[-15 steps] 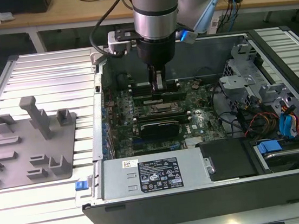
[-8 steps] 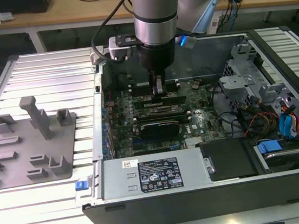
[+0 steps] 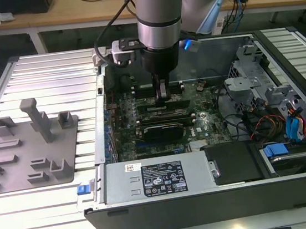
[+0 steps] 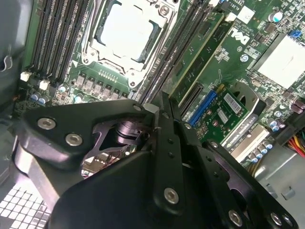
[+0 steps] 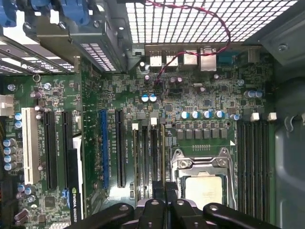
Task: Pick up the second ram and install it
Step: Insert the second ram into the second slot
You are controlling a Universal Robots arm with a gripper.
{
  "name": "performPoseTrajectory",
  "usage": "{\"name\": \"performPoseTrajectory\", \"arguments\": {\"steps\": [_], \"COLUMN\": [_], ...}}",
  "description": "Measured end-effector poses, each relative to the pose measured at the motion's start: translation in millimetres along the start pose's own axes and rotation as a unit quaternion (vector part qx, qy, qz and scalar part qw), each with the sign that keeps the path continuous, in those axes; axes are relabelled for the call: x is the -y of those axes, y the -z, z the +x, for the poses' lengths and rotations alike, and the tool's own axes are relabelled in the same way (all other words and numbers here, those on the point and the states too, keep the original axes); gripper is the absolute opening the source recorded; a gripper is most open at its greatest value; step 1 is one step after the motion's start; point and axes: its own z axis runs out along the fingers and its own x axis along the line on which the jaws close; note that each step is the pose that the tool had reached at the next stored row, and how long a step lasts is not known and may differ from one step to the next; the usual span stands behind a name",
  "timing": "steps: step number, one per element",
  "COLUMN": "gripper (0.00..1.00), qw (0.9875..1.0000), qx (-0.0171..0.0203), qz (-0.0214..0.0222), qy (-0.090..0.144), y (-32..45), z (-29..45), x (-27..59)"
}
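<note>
A: Exterior view: we are seeing the gripper [image 3: 162, 92] hanging low inside the open computer case [image 3: 209, 211], over the motherboard [image 3: 202, 128].

B: Second wrist view: the fingers [image 4: 167, 143] are sitting nearly closed, seemingly pinching the second ram [image 4: 200, 53], which is hanging on edge above the slot bank beside the CPU socket [image 4: 126, 31].

A: We are judging the install step in hand; seating is calling for square alignment and even downward pressure.
</note>
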Motion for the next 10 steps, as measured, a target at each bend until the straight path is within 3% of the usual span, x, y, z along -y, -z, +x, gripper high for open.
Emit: {"name": "performPoseTrajectory", "arguments": {"steps": [4, 10], "gripper": [0.09, 0.09], "qw": [1.0, 0.9999], "qx": [0.0, 0.0], "qz": [0.0, 0.0009], "qy": [0.001, 0.012], "y": [-15.0, -18.6], "z": [0.3, 0.3], "x": [0.2, 1.0]}}
